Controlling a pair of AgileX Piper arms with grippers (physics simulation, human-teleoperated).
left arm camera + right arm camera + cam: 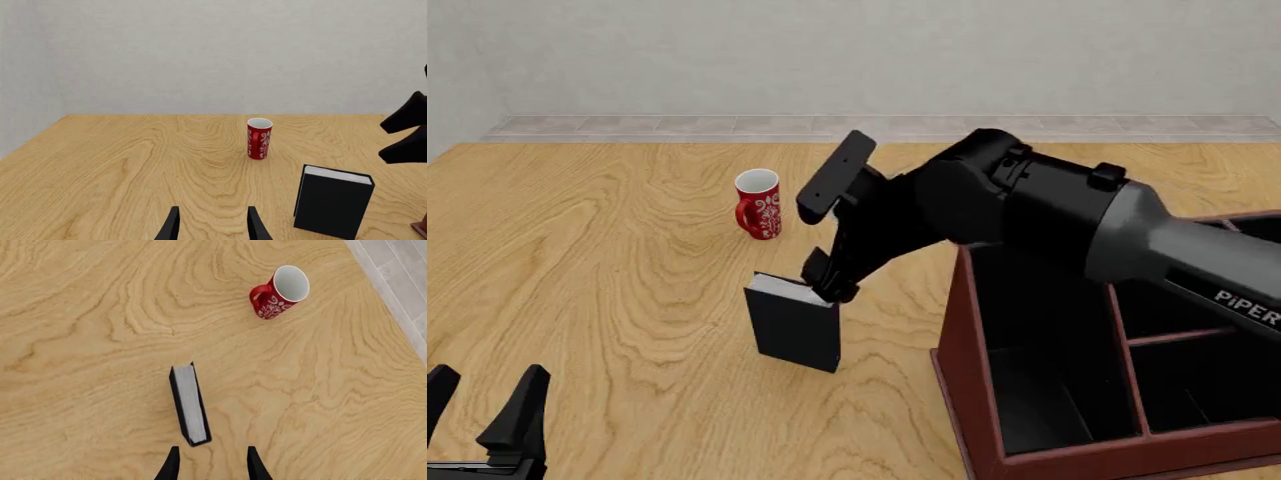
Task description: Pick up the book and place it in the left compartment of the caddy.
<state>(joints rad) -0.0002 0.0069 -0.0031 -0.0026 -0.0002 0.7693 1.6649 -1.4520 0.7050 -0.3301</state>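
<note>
The thin black book (794, 325) with white page edges stands upright on the wooden table, left of the caddy (961, 345). My right gripper (827, 283) hangs just over the book's top edge, open, its fingers pointing down. In the right wrist view the book (190, 405) runs lengthwise ahead of the open right gripper (212, 462), its near end just short of the fingertips. The caddy's left compartment (1034, 390) is a long black-lined slot, its far end hidden by the right arm. My left gripper (481, 400) is open, low at the table's near left. From there the book (333, 205) shows to one side.
A red mug (758, 205) with white pattern stands upright beyond the book, also in the wrist views as the mug (259, 138) and the mug (279, 292). The right arm (407, 130) crosses the left wrist view's edge. The caddy's right sections are split by a crossbar (1174, 335).
</note>
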